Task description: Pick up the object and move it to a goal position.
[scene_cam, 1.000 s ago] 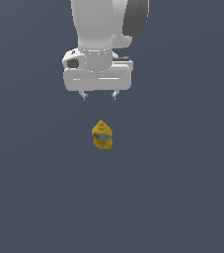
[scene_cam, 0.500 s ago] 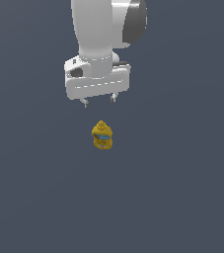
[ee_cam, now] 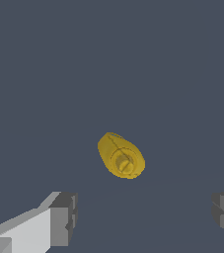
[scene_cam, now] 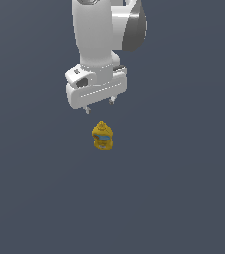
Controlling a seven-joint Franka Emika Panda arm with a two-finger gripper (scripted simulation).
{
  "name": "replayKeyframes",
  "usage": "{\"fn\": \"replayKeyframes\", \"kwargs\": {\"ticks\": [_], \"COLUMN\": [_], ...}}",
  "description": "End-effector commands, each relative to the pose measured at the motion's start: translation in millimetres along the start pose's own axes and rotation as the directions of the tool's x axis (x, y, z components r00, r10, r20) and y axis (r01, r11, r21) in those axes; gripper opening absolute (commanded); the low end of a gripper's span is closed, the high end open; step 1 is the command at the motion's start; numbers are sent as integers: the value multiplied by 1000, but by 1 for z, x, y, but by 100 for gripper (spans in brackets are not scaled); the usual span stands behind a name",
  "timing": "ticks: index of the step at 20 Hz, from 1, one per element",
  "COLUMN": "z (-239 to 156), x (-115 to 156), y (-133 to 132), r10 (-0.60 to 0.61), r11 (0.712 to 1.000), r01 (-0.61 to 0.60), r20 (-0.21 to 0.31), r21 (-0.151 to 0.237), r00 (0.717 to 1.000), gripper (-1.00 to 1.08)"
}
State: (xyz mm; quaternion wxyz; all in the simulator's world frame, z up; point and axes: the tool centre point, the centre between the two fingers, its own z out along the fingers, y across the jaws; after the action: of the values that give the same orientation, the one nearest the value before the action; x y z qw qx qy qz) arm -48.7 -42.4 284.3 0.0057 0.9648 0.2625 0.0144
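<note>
Gripper point(scene_cam: 99, 107) has swung round on its wrist since a second ago: the white hand was square-on to the exterior view then, now it sits skewed, with the end toward the exterior view's left lower. It looks a touch nearer the bottle too, though not by much. Jaws are wide apart and hold nothing; the wrist view shows both dark fingertips point(ee_cam: 64, 219) set far apart with bare table between them.

The yellow bottle point(scene_cam: 102, 135) has not budged. It stands on the grey table point(scene_cam: 183, 188), upright, pointed cap up, blue band facing the exterior view, just below the gripper in that view and clear of it, no contact. In the wrist view the bottle point(ee_cam: 121, 155) sits ahead of the fingertips, not yet between them.

Looks like the turn is an alignment for the grasp, so this is approach stage: nothing picked up, goal move not started. I see no goal marker. Next it likely needs to come down and centre the jaws over the bottle. The item is much narrower than the opening, so an off-centre close could tip it.
</note>
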Motion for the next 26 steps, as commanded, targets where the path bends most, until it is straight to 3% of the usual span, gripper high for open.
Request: {"fn": "replayKeyframes", "kwargs": {"ticks": [1,7,13,26], "z": [5,17,28,53], "x": [0,0,-1,-2], "y": [0,1,1,0], "r10": [-65,-216,-362,-635], "r11": [998,976,932,773], "r01": [65,216,362,634], "r20": [2,6,8,7], "r21": [1,6,11,25], "r00": [998,976,932,773], "gripper": [100,100,100,100]}}
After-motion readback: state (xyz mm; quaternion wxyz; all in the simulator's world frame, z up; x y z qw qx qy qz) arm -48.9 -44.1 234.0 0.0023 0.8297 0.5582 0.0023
